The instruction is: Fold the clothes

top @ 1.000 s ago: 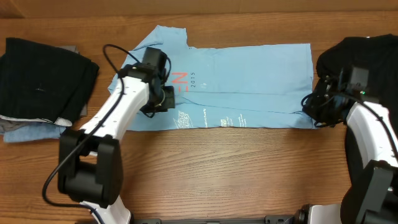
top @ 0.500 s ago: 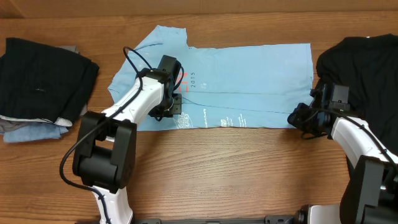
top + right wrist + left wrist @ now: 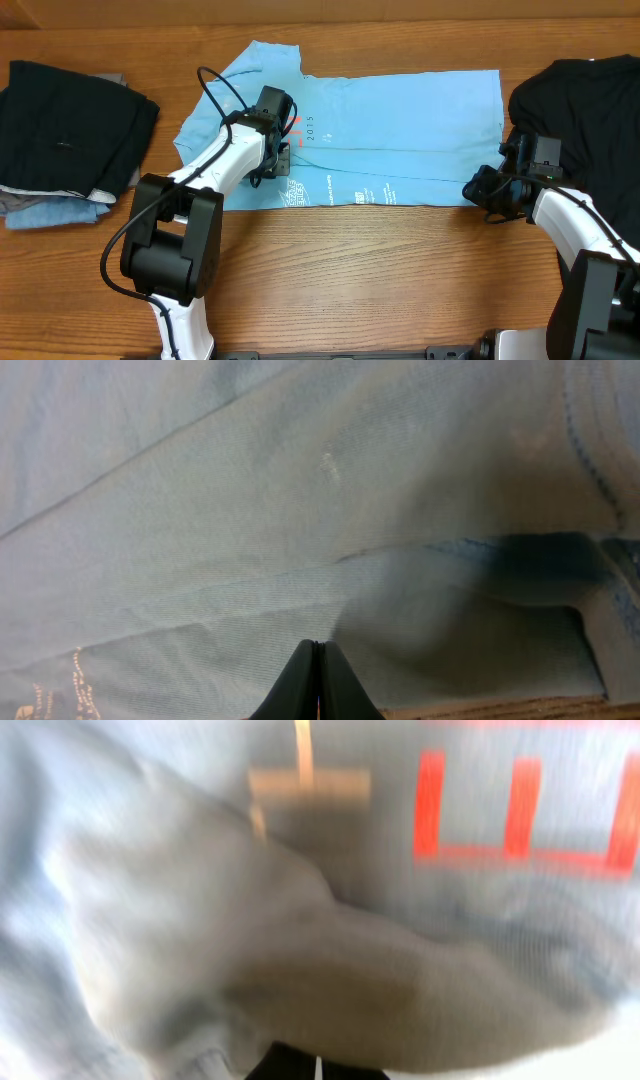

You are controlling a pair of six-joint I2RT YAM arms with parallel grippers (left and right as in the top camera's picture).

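Near me my right gripper (image 3: 474,190) is squeezed tight at the near right corner of the blue T-shirt (image 3: 400,120) spread on the table (image 3: 350,270), and farther left my left gripper (image 3: 282,165), tight too, hides in blurry bunched cloth by the red mark (image 3: 293,128).

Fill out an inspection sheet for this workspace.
Surface: wooden table, bare along the front edge.
Job's things: light-blue T-shirt, spread out, long fold along its near side, white print and red mark showing.
Clutter: black shirt at the right; stack of folded garments at the left.
Grippers: left gripper shut, fabric bunched at its fingers by the red mark; right gripper shut on the T-shirt's near right corner.
Cables: black cable looping over the left arm.
Surroundings: nothing seen.
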